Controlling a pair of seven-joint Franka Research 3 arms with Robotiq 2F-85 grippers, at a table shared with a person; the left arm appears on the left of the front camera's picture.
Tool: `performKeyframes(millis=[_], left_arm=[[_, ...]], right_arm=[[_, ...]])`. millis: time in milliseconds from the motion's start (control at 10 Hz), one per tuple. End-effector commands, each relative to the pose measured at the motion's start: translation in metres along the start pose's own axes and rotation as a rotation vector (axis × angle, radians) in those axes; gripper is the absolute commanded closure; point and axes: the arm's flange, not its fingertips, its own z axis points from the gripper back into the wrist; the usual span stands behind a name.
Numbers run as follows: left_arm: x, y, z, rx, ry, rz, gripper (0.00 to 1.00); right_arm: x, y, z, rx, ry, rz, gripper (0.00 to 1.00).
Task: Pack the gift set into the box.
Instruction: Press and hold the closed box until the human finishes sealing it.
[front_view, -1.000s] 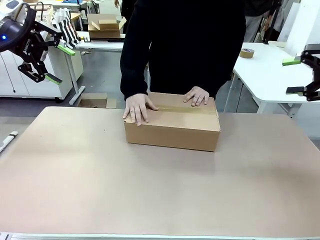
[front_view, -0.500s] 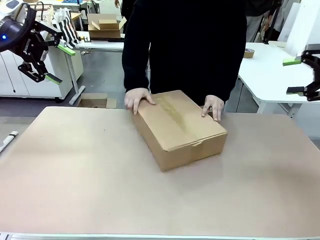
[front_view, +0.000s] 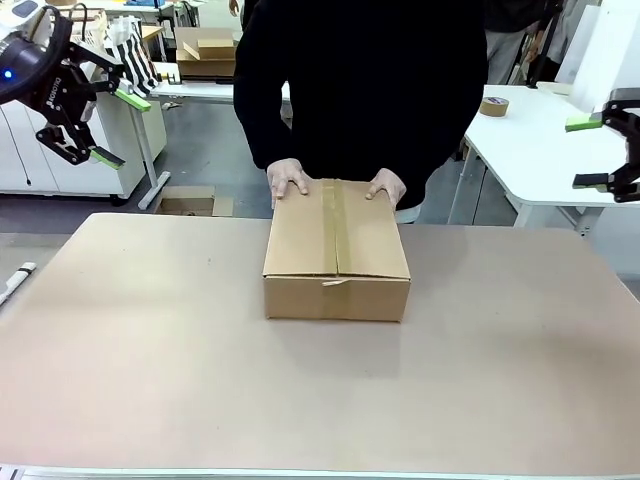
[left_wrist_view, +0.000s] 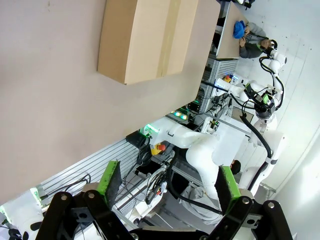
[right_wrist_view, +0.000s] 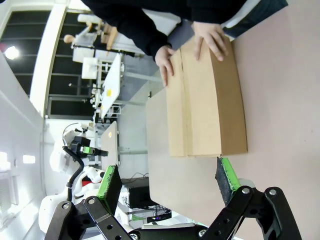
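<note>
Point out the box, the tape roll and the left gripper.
box (front_view: 300, 240), front view, on its top face.
tape roll (front_view: 493, 106), front view, on its outer side.
left gripper (front_view: 128, 130), front view, midway between its fingertips.

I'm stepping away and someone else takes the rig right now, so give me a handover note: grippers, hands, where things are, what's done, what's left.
Left gripper: open, empty, raised beyond the table's left side.
Right gripper: open, empty, raised at the right.
Box: closed on the table, tape strip along its top seam; the person's one hand and other hand rest on its far edge.
Gift set: cannot tell whether it is inside.
Left: probably little; confirm the contents.
</note>
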Motion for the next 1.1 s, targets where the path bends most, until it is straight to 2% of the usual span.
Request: performKeyframes(millis=[0, 700, 800, 900, 1000], left_arm=[[-0.003, 0.001, -0.001, 0.018, -0.008, -0.002, 0.0], [0.0, 0.0, 0.0, 0.0, 0.0, 0.0, 0.0], [0.009, -0.014, -0.025, 0.032, 0.104, -0.241, 0.0], [0.014, -0.023, -0.05, -0.002, 0.118, -0.485, 0.0], [0.015, -0.029, -0.07, -0.022, 0.087, -0.597, 0.0]], right_arm=[[0.002, 0.004, -0.004, 0.02, -0.008, 0.009, 0.0], [0.0, 0.0, 0.0, 0.0, 0.0, 0.0, 0.0], [0.019, 0.021, -0.022, -0.121, -0.06, 0.2, 0.0], [0.034, 0.04, -0.048, -0.165, -0.164, 0.445, 0.0], [0.04, 0.055, -0.07, -0.15, -0.154, 0.59, 0.0]])
